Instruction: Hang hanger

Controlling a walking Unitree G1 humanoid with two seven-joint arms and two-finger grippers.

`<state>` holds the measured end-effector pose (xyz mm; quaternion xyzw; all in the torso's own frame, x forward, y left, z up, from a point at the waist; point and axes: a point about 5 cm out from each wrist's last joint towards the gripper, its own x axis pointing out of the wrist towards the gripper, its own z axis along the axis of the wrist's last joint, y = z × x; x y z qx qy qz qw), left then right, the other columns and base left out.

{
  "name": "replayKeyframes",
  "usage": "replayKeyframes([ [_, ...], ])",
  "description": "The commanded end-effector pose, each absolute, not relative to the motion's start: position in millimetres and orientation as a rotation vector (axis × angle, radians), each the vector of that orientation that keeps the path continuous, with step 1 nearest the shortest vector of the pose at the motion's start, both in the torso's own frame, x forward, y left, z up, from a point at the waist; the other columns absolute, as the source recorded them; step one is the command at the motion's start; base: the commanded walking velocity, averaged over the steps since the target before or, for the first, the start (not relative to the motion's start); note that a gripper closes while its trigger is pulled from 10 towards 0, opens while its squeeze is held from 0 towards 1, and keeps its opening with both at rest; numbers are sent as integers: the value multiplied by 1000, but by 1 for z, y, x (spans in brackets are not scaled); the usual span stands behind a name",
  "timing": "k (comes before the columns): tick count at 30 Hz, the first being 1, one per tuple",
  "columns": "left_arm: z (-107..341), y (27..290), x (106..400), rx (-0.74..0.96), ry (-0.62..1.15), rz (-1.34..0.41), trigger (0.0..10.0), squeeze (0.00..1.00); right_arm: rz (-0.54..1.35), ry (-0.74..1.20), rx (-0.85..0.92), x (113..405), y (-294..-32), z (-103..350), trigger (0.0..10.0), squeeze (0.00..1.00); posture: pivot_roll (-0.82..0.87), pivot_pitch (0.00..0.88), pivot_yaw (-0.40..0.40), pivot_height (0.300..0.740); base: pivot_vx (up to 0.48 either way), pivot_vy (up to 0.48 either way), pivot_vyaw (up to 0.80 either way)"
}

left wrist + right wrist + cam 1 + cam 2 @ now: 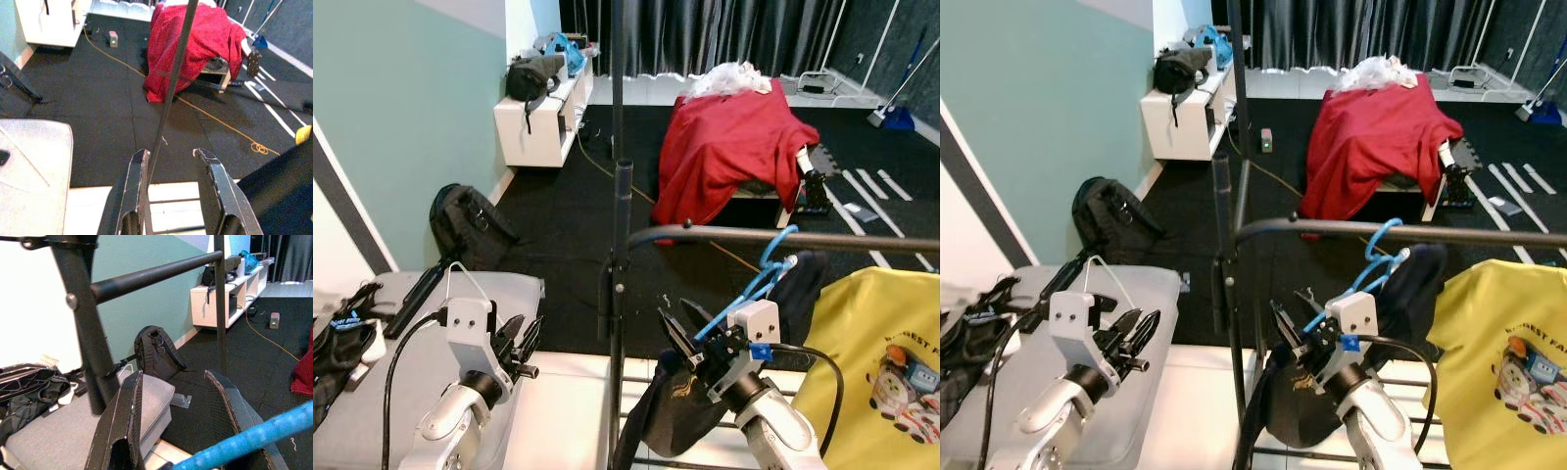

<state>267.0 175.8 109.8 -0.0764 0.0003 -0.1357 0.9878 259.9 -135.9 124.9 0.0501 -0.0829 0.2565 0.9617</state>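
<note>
A home room: clothes rail, curtains, backpack.

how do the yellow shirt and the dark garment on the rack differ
The yellow shirt is bright with a cartoon print; the dark garment is near black with a small gold mark. The shirt hangs at the rail's right end, the garment further left by the right gripper. Both hang below the rail.

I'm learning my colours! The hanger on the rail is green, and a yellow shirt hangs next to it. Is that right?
Almost. The hanger hooked over the rail is blue, not green; the left eye view shows it. The yellow shirt does hang next to it.
</note>
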Motion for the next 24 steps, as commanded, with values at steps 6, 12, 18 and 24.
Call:
replayKeyframes([
  [6, 107, 173, 265, -156, 18, -291, 10000, 0, 519, -176, 109, 259, -136, 126, 10000, 0, -78, 53, -2, 735, -359, 0, 0],
  [12, 104, 172, 265, -128, 43, -298, 10000, 0, 502, -178, 100, 259, -138, 126, 10000, 0, -80, 52, -1, 735, -112, 0, 0],
  [18, 109, 166, 268, -68, 68, -375, 10000, 0, 372, -140, 28, 270, -156, 126, 10000, 0, -72, 55, 5, 735, 0, 0, 0],
  [24, 120, 162, 277, 19, 82, -412, 10000, 0, 430, -160, 11, 295, -183, 162, 10000, 0, -75, 46, 37, 735, 0, 0, 0],
])
